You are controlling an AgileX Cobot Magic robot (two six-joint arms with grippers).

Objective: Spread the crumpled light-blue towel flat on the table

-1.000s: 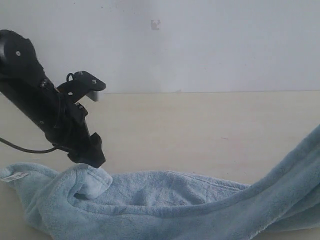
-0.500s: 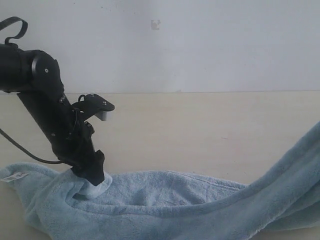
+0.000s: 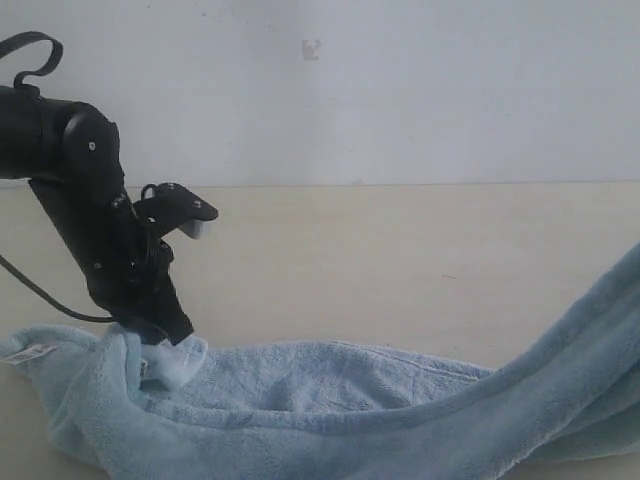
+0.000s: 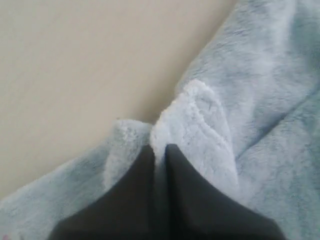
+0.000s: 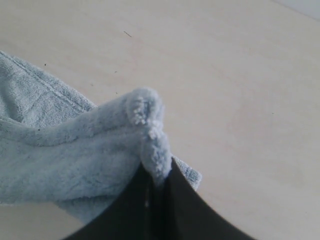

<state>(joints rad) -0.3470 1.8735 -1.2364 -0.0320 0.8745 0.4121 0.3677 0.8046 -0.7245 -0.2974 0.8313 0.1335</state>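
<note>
Backdrop: plain white wall (image 3: 450,90) with one small grey mark (image 3: 312,47) high up near the middle.

Surface: pale beige table (image 3: 400,240), matte, its far half bare. A few dark specks show on it in the right wrist view.

Surroundings: black left arm (image 3: 90,220) leaning in from the left edge of the exterior view. A black cable (image 3: 40,295) sags from it toward the table's left side. The arm covers part of the table behind it and the fold it grips.

Item: towel (image 3: 330,400), light-blue fluffy terry.
- Position: a long rumpled band along the near edge of the table. At the right it rises off the surface and leaves the picture.
- Condition: bunched lengthwise into soft ridges, not flat. A stitched hem shows in the right wrist view.

Label: small white label (image 3: 30,352) at the towel's far-left corner. Its print is too small to read.

Left gripper (image 3: 165,345): tips sunk in a raised fold near the towel's left end. The left wrist view shows the two dark fingers pressed together on a pinch of terry.

Right gripper (image 5: 156,175): outside the exterior view. Its wrist view shows the fingers clamped on an edge of the towel, with the cloth falling away from the pinch toward the table.
</note>
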